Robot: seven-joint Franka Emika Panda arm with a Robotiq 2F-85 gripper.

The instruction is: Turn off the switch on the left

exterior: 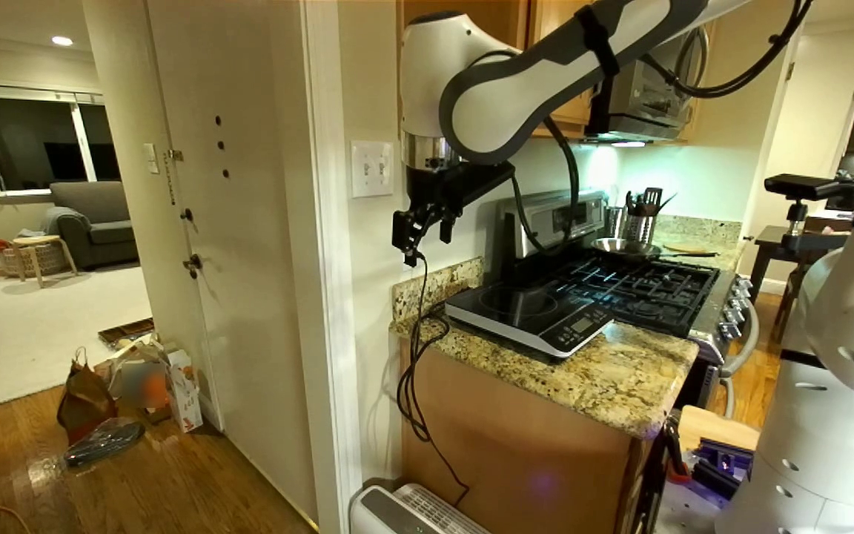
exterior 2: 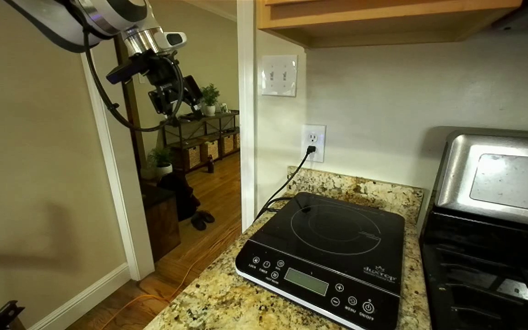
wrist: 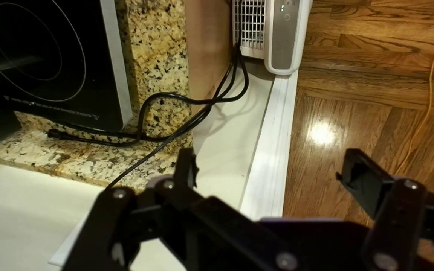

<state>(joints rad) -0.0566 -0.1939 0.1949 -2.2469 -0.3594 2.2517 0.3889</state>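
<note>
White wall plate (exterior 2: pixel 278 75), and the left toggle (exterior 2: pixel 271 75) of its two is the one you're after, on the side nearer the door trim (exterior 2: pixel 247 137). The plate sits on that thin strip of wall (exterior 2: pixel 274 126) right beside the trim, up and a bit left of the outlet (exterior 2: pixel 313 137) with the black plug (exterior 2: pixel 311 149) in it.

The end effector (wrist: pixel 269 167) has its fingers (wrist: pixel 365 184) spread wide, nothing between them, easy to see in the wrist view. It hangs pointed down, apart from the plate, and I can't make out the toggles in that view, so I'd call this the approach stage.

How I'd do it: bring the fingers together first so you've got one narrow tip. Spread like that, odds are decent that one finger bumps the right toggle (exterior 2: pixel 284 75) or clips the trim. Then swing the tip up to face the wall, come in just above the left toggle and drag down lightly. Down being off is my guess; they're too small in both exterior views to read how they're set, so get a proper look before committing. Don't lean into the plate either, let the toggle do the moving.

Also mind that loop of black cable (exterior 2: pixel 144 129) on the arm (exterior: pixel 560 89), could snag on the trim. The induction cooktop (exterior 2: pixel 332 229) on the granite countertop (exterior 2: pixel 227 293) is lower down, so staying high should keep you clear.
</note>
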